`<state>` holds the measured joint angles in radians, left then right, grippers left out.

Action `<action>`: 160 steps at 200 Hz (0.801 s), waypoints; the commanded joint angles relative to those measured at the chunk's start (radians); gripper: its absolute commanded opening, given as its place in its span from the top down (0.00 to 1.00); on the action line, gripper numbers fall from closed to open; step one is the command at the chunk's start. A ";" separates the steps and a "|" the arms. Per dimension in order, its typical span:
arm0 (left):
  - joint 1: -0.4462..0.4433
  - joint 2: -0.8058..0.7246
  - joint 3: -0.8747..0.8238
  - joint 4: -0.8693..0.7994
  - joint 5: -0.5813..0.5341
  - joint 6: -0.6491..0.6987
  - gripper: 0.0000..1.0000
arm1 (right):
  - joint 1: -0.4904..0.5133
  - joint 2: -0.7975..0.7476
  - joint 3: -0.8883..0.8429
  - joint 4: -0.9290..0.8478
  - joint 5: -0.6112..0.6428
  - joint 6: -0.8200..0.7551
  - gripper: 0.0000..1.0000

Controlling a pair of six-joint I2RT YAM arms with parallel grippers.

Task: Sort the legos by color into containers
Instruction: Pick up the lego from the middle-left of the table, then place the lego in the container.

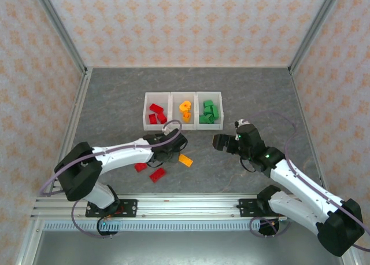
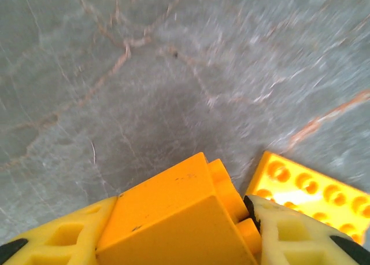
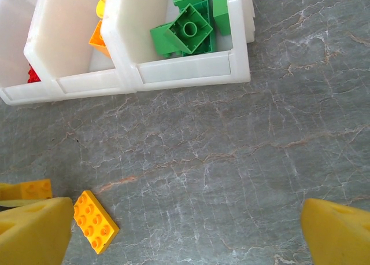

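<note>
Loose on the bench (image 1: 115,103): a red lego (image 1: 157,174). The left hand (image 1: 172,146), arm stretched low, pinches an orange lego (image 2: 167,213) across its flat sides; judged light, rigid, slick. A flat orange lego (image 2: 312,190) lies just beside it, the containers (image 1: 182,125) beyond. The right hand (image 3: 185,236) hovers spread wide, empty.

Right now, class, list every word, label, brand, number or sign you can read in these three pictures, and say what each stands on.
No readable text anywhere.
On the flat orange-yellow plastic brick: any embossing on the studs is too small to read.
On the white translucent plastic bins: no label.
On the chunky orange-yellow plastic brick between the left fingers: scuffs only, no lettering.
</note>
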<state>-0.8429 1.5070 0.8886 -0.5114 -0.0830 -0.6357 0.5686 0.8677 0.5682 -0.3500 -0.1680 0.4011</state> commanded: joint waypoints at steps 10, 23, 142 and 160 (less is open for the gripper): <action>0.055 -0.003 0.118 -0.006 -0.060 0.066 0.68 | -0.002 -0.007 0.005 -0.002 0.047 0.012 0.00; 0.083 0.034 0.184 -0.011 -0.061 0.099 0.67 | -0.002 -0.010 0.007 -0.004 0.051 0.012 0.00; 0.237 0.503 0.685 -0.071 -0.075 0.200 0.57 | -0.003 -0.044 0.004 -0.010 0.075 0.024 0.00; 0.249 0.509 0.701 -0.070 -0.074 0.194 0.47 | -0.003 -0.044 0.006 -0.010 0.074 0.021 0.00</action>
<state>-0.6224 2.0033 1.5475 -0.5377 -0.1425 -0.4419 0.5686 0.8375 0.5682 -0.3511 -0.1219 0.4160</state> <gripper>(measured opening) 0.494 0.999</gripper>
